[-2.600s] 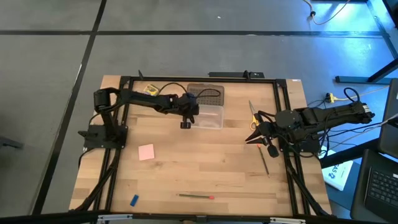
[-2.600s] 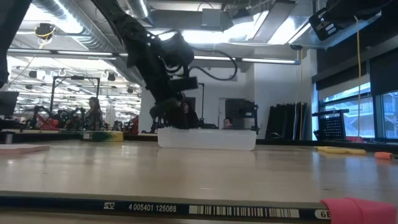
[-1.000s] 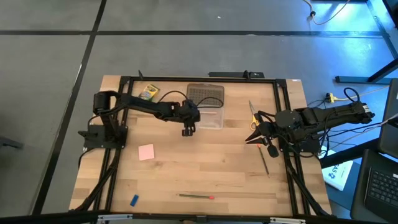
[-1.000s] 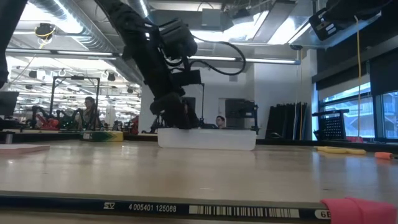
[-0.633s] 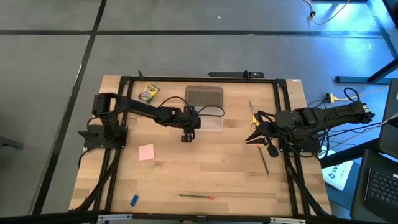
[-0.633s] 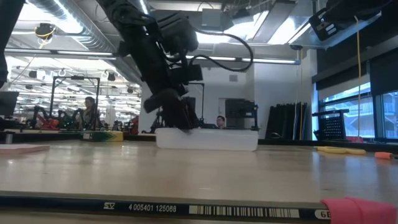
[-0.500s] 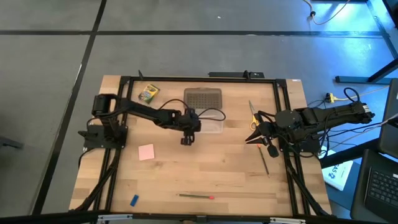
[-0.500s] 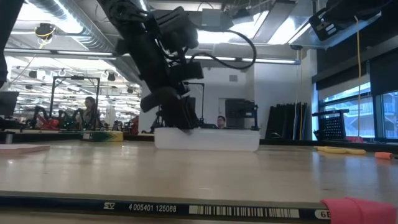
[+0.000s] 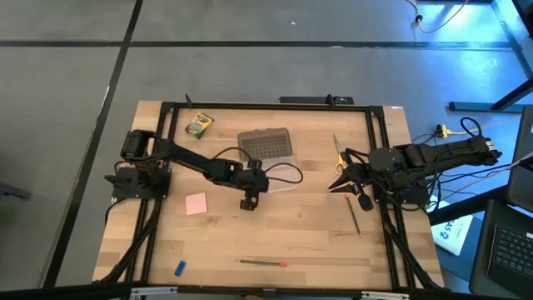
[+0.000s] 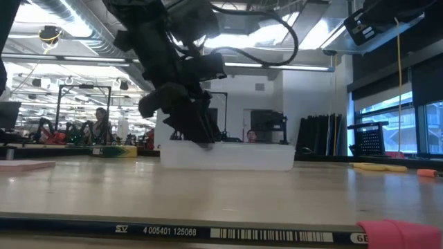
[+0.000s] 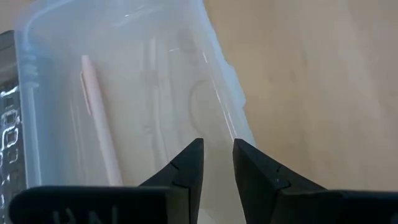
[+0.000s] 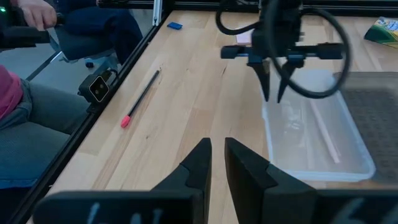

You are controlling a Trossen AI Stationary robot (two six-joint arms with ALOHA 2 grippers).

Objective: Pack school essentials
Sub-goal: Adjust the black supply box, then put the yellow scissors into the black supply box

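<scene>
A clear rectangular case [image 9: 281, 173] stands on the table with its grey studded lid [image 9: 266, 143] at its far side; a pale pencil [image 11: 96, 124] lies inside. My left gripper [image 9: 250, 190] [image 11: 217, 155] is partly open at the case's left near corner. My right gripper [image 9: 339, 184] [image 12: 217, 155] is slightly open and waits at the table's right, next to the yellow-handled scissors [image 9: 336, 153]. Lying flat on the wood are the crayon box [image 9: 198, 124], pink notepad [image 9: 196, 203], blue eraser [image 9: 179, 267], a red-tipped pencil [image 9: 261, 262] and a dark pencil [image 9: 355, 216]. My left gripper has let go of the case's thin clear wall [image 11: 225, 124] near a corner. One finger is inside the case and one outside. The fingers come from above, pointing down [image 10: 201, 138]. The case sits flat on the table.
Black frame rails [image 9: 379, 167] run along the table's left, right and far sides. Bare wood lies between the notepad and the right arm. A seated person's legs [image 12: 37, 124] show beyond the table's near edge. People stand in the room behind.
My left gripper has moved toward the table's near edge and has now opened. The case and its lid have slid along the table with it, toward the near edge and slightly left, and have turned a little.
</scene>
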